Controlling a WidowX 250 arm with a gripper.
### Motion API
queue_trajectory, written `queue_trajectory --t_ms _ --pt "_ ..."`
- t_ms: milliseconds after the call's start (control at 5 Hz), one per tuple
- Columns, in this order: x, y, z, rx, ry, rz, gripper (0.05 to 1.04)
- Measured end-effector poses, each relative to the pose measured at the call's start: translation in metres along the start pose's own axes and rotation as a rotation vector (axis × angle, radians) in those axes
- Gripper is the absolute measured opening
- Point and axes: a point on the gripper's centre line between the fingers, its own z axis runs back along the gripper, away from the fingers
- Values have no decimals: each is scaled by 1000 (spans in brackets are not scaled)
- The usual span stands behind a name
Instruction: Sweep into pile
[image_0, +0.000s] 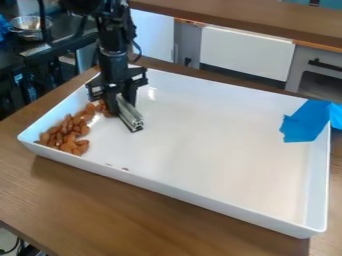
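Note:
Over the back left part of the white tray (214, 135), the black gripper (119, 100) points down, shut on a silver metal bar (130, 114). The bar lies low at the tray floor, one end facing the front. Brown almonds (65, 136) are heaped along the tray's left side, toward the front left corner. Several more almonds (101, 107) trail up to the left of the gripper and touch or nearly touch it; the gripper partly hides them. Two small brown bits (125, 169) show just above the front wall's rim.
Blue tape (307, 121) covers part of the tray's right back corner and hangs over its rim. The tray's raised walls stand all round on a wooden table (133, 210). A metal bowl (28, 25) sits on a dark surface at the back left, and white drawers are behind.

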Motion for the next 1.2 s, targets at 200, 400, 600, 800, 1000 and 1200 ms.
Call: queue_trajectory --t_ms 200,400,600,800,1000,1200 --pt "0 -9 2 21 69 71 381" --pt "3 -24 6 30 126 137 381" --pt "7 -34 7 34 163 198 381" --pt "5 -38 8 28 177 230 381" --pt "-2 -31 6 24 186 215 381" --pt "-17 -21 9 24 226 191 381"
